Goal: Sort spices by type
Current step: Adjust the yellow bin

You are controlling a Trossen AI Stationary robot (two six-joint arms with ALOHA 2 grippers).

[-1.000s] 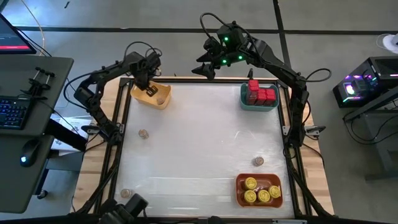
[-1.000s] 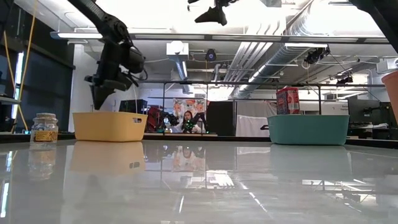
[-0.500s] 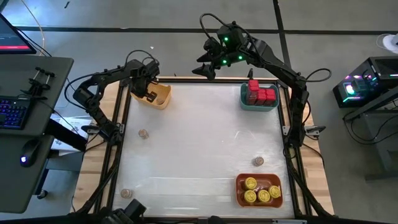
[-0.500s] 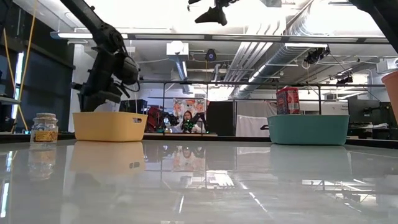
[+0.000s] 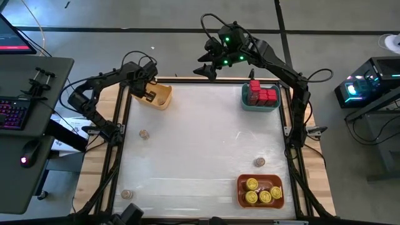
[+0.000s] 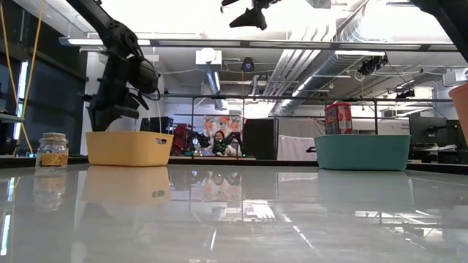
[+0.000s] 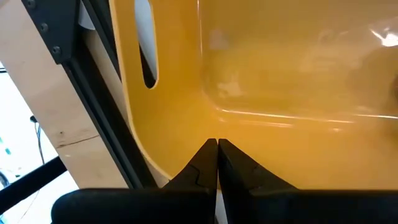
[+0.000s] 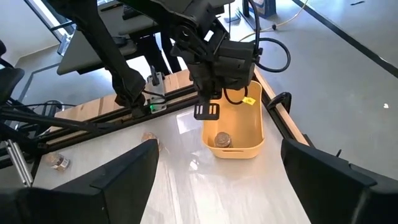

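The yellow bin [image 5: 160, 95] stands at the table's far left corner with one tan-brown jar [image 8: 224, 140] inside. My left gripper [image 7: 217, 147], shut, hovers over the bin's left end [image 5: 148, 95] and touches nothing that I can see. Red tins [image 5: 260, 94] fill the teal bin [image 5: 246, 100] at the far right. Yellow-lidded jars [image 5: 260, 191] sit in the orange bin [image 5: 240, 190] at the near right. Three tan jars stand on the table [image 5: 144, 134], [image 5: 259, 162], [image 5: 127, 194]. My right gripper [image 8: 217, 186] is open, high above the far edge.
The table has a black frame rail [image 5: 119, 119] on the left side and a wooden border. A desk with a keyboard [image 5: 12, 112] stands off to the left. In the low view the yellow bin [image 6: 129, 148] and teal bin [image 6: 362, 152] stand far back.
My left gripper has moved from above the yellow bin's middle toward the table's left edge and turned, ending over the bin's left end. My right arm has kept still.
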